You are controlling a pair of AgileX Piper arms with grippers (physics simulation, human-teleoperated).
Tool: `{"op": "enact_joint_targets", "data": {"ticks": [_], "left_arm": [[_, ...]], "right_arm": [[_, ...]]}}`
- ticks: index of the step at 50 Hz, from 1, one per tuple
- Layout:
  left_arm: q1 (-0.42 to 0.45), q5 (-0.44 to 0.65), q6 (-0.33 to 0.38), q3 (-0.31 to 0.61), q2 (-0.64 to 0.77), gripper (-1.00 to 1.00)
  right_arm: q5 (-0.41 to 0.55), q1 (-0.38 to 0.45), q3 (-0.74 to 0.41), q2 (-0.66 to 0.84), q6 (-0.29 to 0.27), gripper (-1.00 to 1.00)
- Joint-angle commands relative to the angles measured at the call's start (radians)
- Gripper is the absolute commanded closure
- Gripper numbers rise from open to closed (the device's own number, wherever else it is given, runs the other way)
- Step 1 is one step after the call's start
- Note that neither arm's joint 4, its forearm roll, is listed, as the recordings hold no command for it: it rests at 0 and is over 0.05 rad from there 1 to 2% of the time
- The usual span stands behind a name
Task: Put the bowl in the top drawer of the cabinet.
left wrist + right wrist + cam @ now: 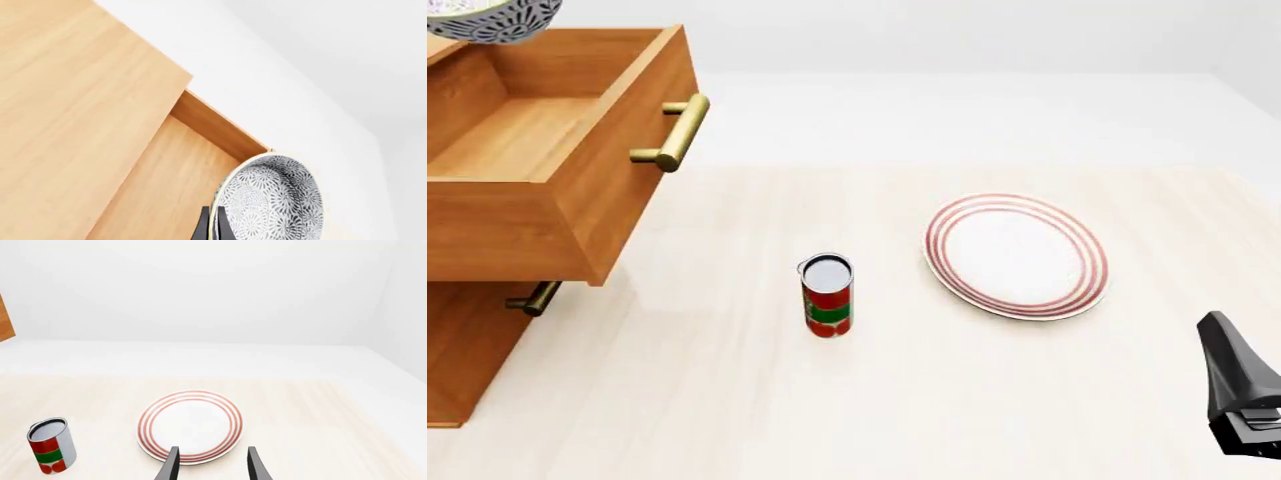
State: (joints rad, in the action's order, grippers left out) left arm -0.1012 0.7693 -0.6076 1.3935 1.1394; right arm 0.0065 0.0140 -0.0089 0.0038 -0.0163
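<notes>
Bowl (273,200) of white with a dense blue-grey pattern hangs tipped on its side, its rim pinched between the dark fingers of the left gripper (212,227), which is clenched on it. In the front view the bowl (494,18) shows at the top left corner, above the far back part of the top drawer (554,150). That drawer stands pulled out from the cabinet (461,350), its honey-coloured inside bare and its brass bar handle (674,132) facing the desk's middle. The lower drawer's handle (531,298) shows beneath it. On the desk (694,400) a red and green can (827,295) stands upright near the middle, with a red-ringed plate (1017,255) lying well apart towards the right edge. The right gripper (210,465) hovers near the desk's right edge, its fingers released and parted with nothing between them, pointing at the plate's near rim.
</notes>
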Motion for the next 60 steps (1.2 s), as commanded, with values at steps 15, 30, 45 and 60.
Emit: {"op": "enact_joint_targets", "data": {"ticks": [15, 30, 45, 60], "left_arm": [[-0.045, -0.052, 0.02, -0.058, 0.032, 1.0], [-0.05, -0.068, 0.036, -0.068, 0.057, 1.0], [-0.058, -0.081, 0.049, -0.09, 0.069, 1.0], [-0.065, -0.091, 0.051, -0.103, 0.078, 1.0]], "right_arm": [[0.0, 0.0, 0.0, 0.0, 0.0, -1.0], [0.0, 0.0, 0.0, 0.0, 0.0, -1.0], [0.0, 0.0, 0.0, 0.0, 0.0, -1.0], [0.0, 0.0, 0.0, 0.0, 0.0, -1.0]]}}
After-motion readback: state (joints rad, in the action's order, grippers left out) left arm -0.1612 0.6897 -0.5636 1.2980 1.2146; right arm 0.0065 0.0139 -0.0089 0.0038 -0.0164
